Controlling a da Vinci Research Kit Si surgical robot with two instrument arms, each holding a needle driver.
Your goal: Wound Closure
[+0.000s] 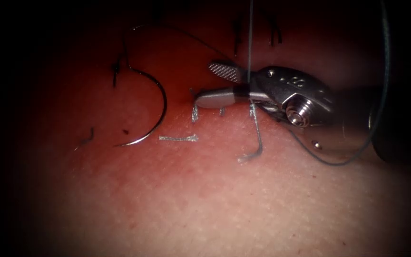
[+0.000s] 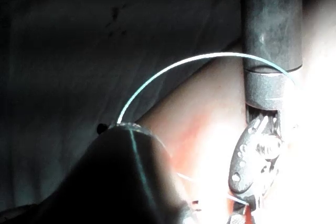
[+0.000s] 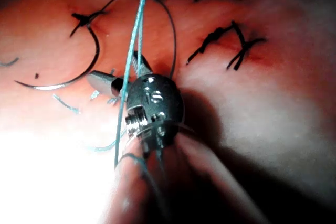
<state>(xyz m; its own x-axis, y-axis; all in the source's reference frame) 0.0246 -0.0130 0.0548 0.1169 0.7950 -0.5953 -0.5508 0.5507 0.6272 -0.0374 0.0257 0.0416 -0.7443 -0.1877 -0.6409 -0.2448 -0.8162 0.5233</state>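
One tool is in the endoscope view, the right arm's tool (image 1: 212,84), coming in from the right with its two jaws parted in a narrow V; a taut strand of thread (image 1: 249,43) runs straight up from the hinge end of the gap between them, but I cannot tell whether the jaws are pinching it. One curved needle (image 1: 155,107) lies free on the tissue (image 1: 224,200), well to the left of the jaw tips, held by neither tool and not driven in; its blunt end sits at a dark knot and its point rests on the surface. Four pale cut ends of thread (image 1: 179,138) lie just below and beside the lower jaw: one short flat piece, two small tufts, and one longer hooked piece. A second, slack loop of thread curves around behind the tool's wrist. Dark finished stitches (image 3: 226,43) cross the cut beyond the jaws in the right wrist view. The tissue is pinkish, grainy and wet-looking, reddest near the jaws. The left wrist view shows a dark shaft (image 2: 270,35) and one arc of thread above bright tissue.
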